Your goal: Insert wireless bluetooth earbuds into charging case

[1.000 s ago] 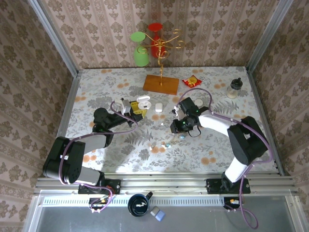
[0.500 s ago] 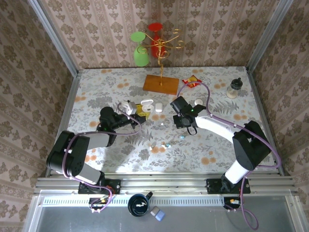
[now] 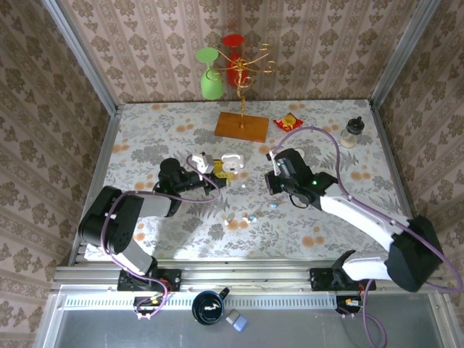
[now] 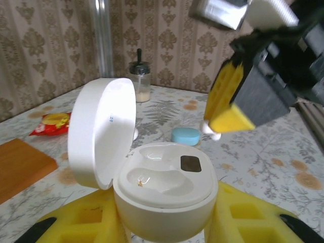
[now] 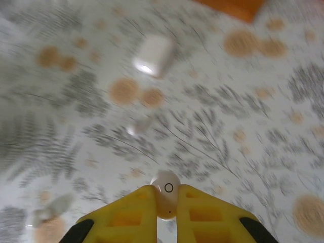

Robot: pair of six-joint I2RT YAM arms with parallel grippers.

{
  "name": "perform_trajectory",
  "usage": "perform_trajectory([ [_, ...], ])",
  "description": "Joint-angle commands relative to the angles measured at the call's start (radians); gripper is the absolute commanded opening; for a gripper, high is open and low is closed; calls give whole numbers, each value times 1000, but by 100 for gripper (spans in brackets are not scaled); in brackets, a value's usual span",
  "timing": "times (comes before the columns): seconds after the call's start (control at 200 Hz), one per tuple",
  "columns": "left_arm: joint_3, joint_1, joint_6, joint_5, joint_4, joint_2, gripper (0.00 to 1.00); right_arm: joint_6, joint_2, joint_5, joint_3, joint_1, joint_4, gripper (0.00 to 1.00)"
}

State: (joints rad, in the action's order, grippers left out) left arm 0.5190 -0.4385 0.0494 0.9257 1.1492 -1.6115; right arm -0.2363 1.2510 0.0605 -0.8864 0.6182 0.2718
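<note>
My left gripper is shut on a round white charging case, held upright with its lid swung open; both wells look bare. From above, that case hangs left of the table's middle. My right gripper is shut on a white earbud, pinched between its yellow fingers and lifted above the table. In the left wrist view the right gripper hangs just behind and right of the open case, the earbud poking out below it. More earbuds lie loose on the cloth.
A closed white case and a blue case lie on the flowered cloth. At the back stand a wooden-based cup tree, a red snack packet and a small jar.
My right gripper has lifted off the table's middle with the earbud and swung toward the back. The left gripper has carried the open case rightward toward it.
</note>
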Motion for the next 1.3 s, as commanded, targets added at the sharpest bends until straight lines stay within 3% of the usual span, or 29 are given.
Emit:
perform_trajectory([
  [0.0,36,-8,66,99,121,-31,27,97,-78,-190,51,6,-179,13],
  [0.165,65,-11,108,208,121,-43,27,116,-106,-399,52,5,-233,13],
  [0.275,73,-11,112,229,121,-44,27,112,-75,-458,18,6,-240,14],
  [0.76,65,-51,86,199,122,-39,27,156,13,-436,-81,6,-221,14],
  [1.295,52,-49,71,155,121,3,27,178,26,-353,-33,5,-198,14],
])
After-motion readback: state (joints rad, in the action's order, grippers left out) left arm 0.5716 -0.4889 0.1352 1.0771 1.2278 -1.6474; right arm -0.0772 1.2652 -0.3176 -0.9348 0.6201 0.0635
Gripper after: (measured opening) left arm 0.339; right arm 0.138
